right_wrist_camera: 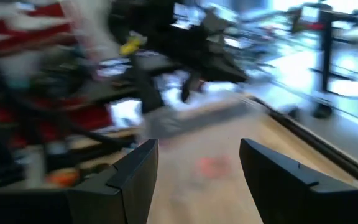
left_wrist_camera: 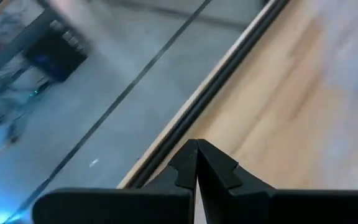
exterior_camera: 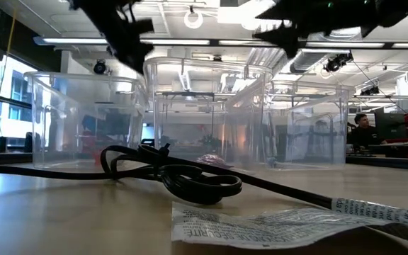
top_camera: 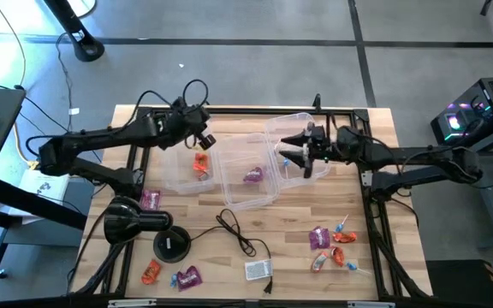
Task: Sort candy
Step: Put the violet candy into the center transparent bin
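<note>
Nearest the front edge of the wooden table (top_camera: 229, 282): a small white paper label on a black cable (top_camera: 258, 270), the cable (top_camera: 234, 227) looping back toward the bins; in the low view the crinkled printed label (exterior_camera: 261, 227) lies in the foreground in front of the coiled cable. Front left: one orange-red candy (top_camera: 151, 272) and one purple candy (top_camera: 187, 277), near a round black base (top_camera: 171, 245). Front right: a loose cluster of candy (top_camera: 332, 244), purple, orange-red and light blue pieces close together, well apart from both grippers. Left middle: a purple candy (top_camera: 151, 200) beside a black lamp-like object (top_camera: 131, 218). Farther back, three clear bins in a row: left bin (top_camera: 187, 167) holding an orange-red candy (top_camera: 201, 163); middle bin (top_camera: 248, 175) holding a purple candy (top_camera: 253, 175); right bin (top_camera: 294, 145), contents hard to make out. Left gripper (top_camera: 202, 135): above the back edge of the left bin, just behind the orange-red candy in it; fingers pressed together in the left wrist view, nothing between them. Right gripper (top_camera: 291, 145): over the right bin, fingers (right_wrist_camera: 135, 174) spread wide apart in the right wrist view, nothing seen between them. Beyond the table, a person (exterior_camera: 363, 131) sits at a desk.
</note>
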Motion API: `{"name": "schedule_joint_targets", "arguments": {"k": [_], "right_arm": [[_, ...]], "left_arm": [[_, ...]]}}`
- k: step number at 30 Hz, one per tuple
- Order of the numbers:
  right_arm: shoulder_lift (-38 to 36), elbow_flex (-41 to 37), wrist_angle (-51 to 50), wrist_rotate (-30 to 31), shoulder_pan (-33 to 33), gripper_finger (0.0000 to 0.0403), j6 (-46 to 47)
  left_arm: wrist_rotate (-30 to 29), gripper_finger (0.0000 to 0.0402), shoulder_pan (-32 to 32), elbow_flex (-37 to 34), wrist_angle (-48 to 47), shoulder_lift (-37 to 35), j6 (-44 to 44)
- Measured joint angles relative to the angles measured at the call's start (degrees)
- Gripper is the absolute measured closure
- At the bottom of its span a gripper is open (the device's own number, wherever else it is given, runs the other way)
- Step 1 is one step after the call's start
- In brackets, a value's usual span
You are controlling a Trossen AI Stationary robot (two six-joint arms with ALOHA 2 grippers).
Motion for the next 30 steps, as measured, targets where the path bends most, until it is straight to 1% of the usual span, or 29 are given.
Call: {"name": "schedule_joint_targets", "arguments": {"k": [2,3,6,8,9,12,15,17,18,21,23,26,30], "right_arm": [[-1.1,0.9,0.0,-2.4,2.8,0.0181,-0.5],[-1.3,1.4,0.0,-2.5,4.3,0.0181,-0.7],[-1.5,2.7,-0.5,-1.8,9.5,0.0181,-2.0],[-1.4,3.5,-1.0,-0.6,13.4,0.0181,-2.0],[-1.3,3.8,-1.4,0.6,15.4,0.0181,-1.9],[-1.1,4.5,-6.0,5.9,21.6,0.0181,-0.7],[-1.1,4.7,-10.8,11.8,27.6,0.0181,3.9],[-1.1,4.7,-13.8,14.5,31.4,0.0181,8.2],[-1.1,4.7,-15.1,15.7,33.2,0.0181,10.7],[-1.1,4.7,-18.2,19.9,38.5,0.0181,18.0],[-1.1,4.7,-20.3,22.5,41.5,0.0181,22.6],[-1.1,4.7,-24.4,25.6,44.9,0.0181,30.4],[-0.4,4.8,-33.0,26.6,47.9,0.0181,42.7]], "left_arm": [[3.6,0.0401,-2.9,0.2,0.4,-2.0,-2.7],[6.5,0.0401,-4.4,0.2,0.8,-3.2,-4.2],[15.3,0.0401,-9.4,0.2,2.0,-5.7,-8.3],[19.2,0.0401,-13.7,0.2,3.5,-6.5,-9.6],[20.0,0.0401,-16.3,0.2,4.6,-6.6,-9.7],[20.1,0.0401,-23.5,0.2,8.2,-6.4,-10.3],[20.0,0.0401,-29.7,0.2,10.5,-5.4,-10.2],[18.1,0.0401,-33.1,0.2,12.1,-4.9,-9.3],[15.5,0.0401,-34.7,0.2,12.7,-4.7,-9.4],[3.4,0.0401,-37.6,0.2,12.7,-4.6,-12.1],[-2.4,0.0401,-38.3,0.2,12.2,-4.9,-12.0],[-5.6,0.0401,-38.1,0.2,12.1,-5.6,-10.4],[-6.0,0.0401,-36.5,0.2,11.4,-6.9,-7.8]]}}
